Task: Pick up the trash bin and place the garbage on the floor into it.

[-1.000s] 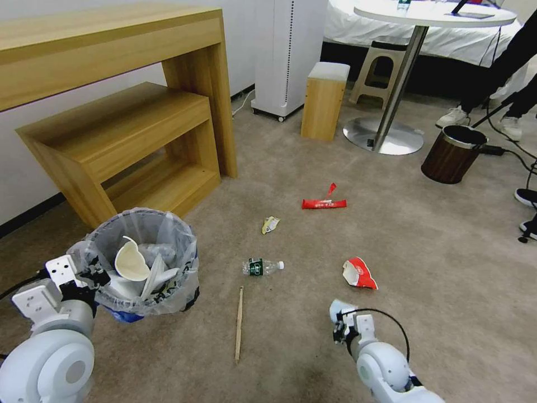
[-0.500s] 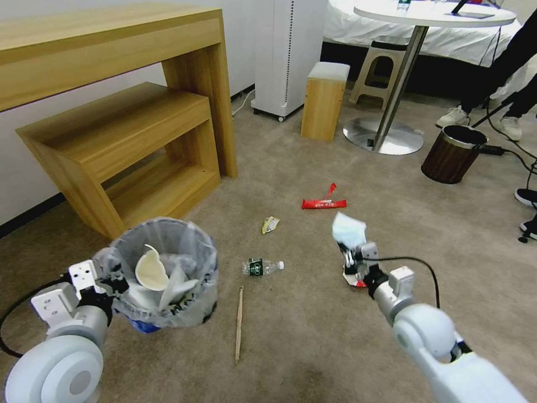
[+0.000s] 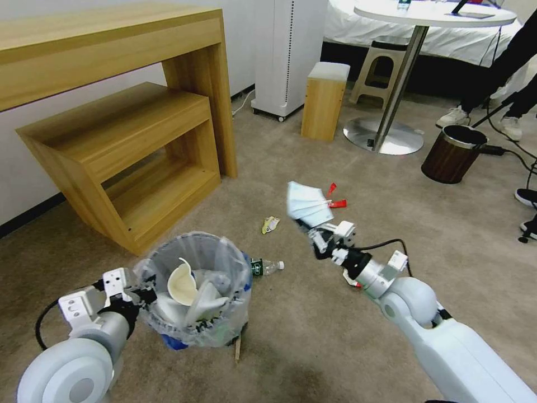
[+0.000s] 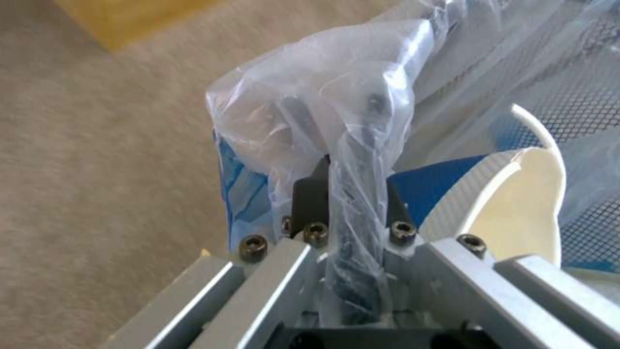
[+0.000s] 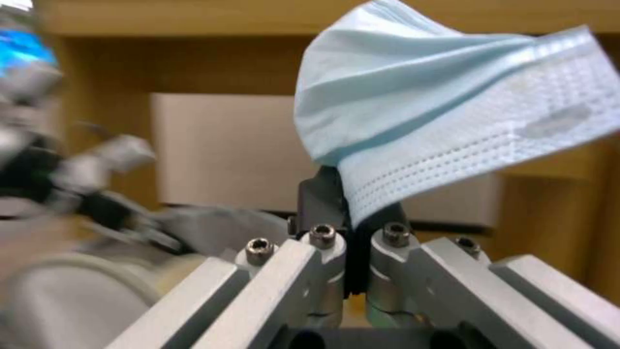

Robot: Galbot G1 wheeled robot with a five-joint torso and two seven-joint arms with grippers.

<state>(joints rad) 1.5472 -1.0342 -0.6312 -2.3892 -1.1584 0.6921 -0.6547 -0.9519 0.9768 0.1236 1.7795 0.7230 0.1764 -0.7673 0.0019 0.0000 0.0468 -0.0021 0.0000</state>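
The trash bin (image 3: 193, 291), blue with a clear bag liner, hangs by its rim from my left gripper (image 3: 142, 294), which is shut on it. In the left wrist view the fingers (image 4: 310, 194) pinch the bagged rim (image 4: 362, 145), and a paper cup (image 4: 517, 203) lies inside the bin. My right gripper (image 3: 316, 232) is shut on the pale blue mask (image 3: 306, 202), held in the air to the right of the bin and beyond it. The right wrist view shows the mask (image 5: 445, 121) pinched between the fingertips (image 5: 323, 194). On the beige carpet lie a small bottle (image 3: 267, 266), a yellow wrapper (image 3: 271, 224), a red wrapper (image 3: 338, 203) and a stick end (image 3: 238, 351).
A wooden desk with a lower shelf (image 3: 112, 129) stands at the left. A brown wood-grain bin (image 3: 453, 154), a round table's base (image 3: 383, 137), a wooden stool (image 3: 324, 101) and a white appliance (image 3: 288, 56) stand farther off. A person's shoes (image 3: 454, 116) are at the far right.
My right gripper has risen from the floor with the mask and swung forward and left. My left arm has carried the bin to the right, over the stick and part of the bottle.
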